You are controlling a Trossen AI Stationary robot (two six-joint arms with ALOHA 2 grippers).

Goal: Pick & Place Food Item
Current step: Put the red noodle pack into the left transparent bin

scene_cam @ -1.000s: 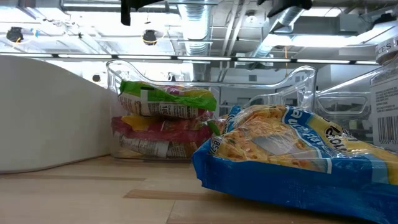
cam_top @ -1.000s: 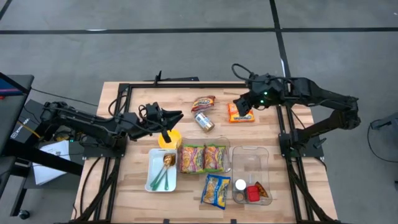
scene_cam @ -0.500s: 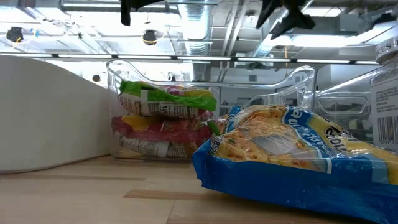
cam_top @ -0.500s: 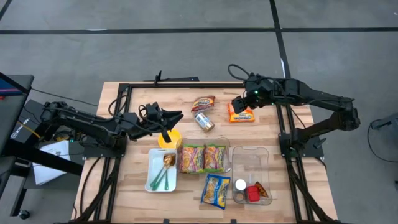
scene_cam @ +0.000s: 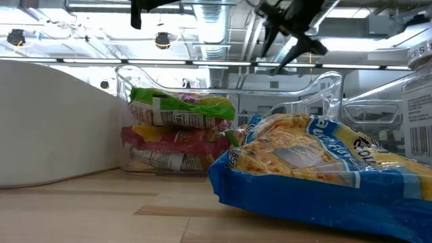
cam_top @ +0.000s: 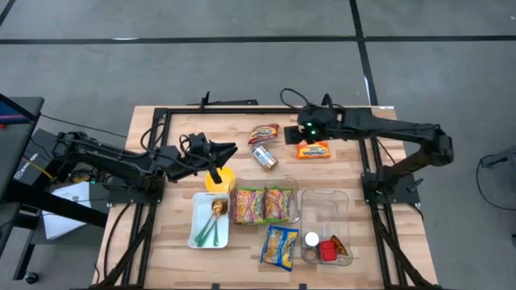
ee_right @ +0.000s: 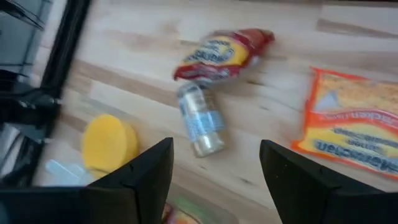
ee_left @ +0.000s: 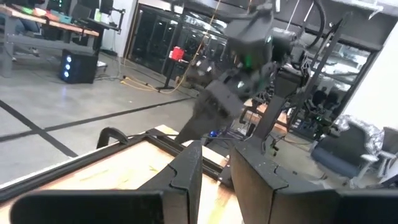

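Overall, no label reads clearly; the orange noodle packet [ee_right: 348,124], the task's item, shows only blurred lettering and lies on the table [cam_top: 161,234] at upper centre of the high view. Below it, a clear bin [cam_top: 290,190] holds three snack packs, another clear bin [cam_top: 348,211] holds small items, and a white tray [cam_top: 197,217] holds utensils. Since earlier, the right gripper [ee_right: 214,163], fingers spread and empty, has swung leftward from the packet toward the can [ee_right: 200,127]. The left gripper [ee_left: 214,168], fingers nearly together, hovers over the yellow cup [cam_top: 224,176].
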